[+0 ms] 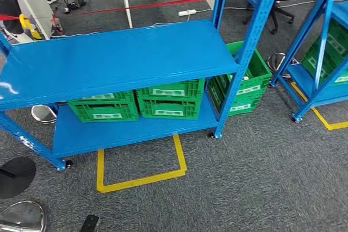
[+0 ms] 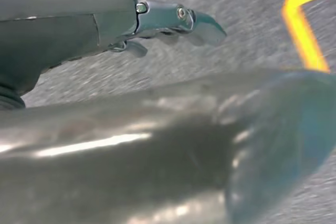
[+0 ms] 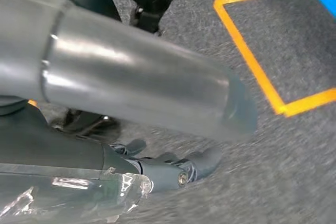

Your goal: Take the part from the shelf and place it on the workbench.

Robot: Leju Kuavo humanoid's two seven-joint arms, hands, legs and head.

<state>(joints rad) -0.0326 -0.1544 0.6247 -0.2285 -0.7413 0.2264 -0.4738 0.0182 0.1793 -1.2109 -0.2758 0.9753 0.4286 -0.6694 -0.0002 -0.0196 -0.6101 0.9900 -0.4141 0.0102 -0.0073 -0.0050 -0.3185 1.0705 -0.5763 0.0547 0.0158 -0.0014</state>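
A blue shelf rack point(image 1: 119, 61) stands on grey carpet point(image 1: 254, 177) before the humanoid robot, its upper board bare in the head view and its lower board carrying two stacks of green crates point(image 1: 104, 107) side by side, with a third stack just beyond the rack's right upright. A yellow taped outline point(image 1: 139, 180) marks the floor in front of the rack, and a second blue rack point(image 1: 324, 74) with more green crates stands to the right.

No part can be picked out: the crates' contents are hidden from this angle, and no bench carrying a part is in sight. The scene would suit a robot facing the rack to fetch the part as well as one whose part has already gone elsewhere, and the pictures do not settle which.

The left hand point(image 2: 174, 22) hangs over the carpet near a yellow tape corner point(image 2: 305, 30), its dark fingers stretched out fairly straight and apart, with nothing between them and touching nothing. The right hand point(image 3: 174, 169) likewise hangs above the carpet beside the taped outline, fingers extended and loose, carrying nothing. Both wrist views are blurred, and a silver arm tube point(image 3: 130, 82) crosses each of them close to the camera.
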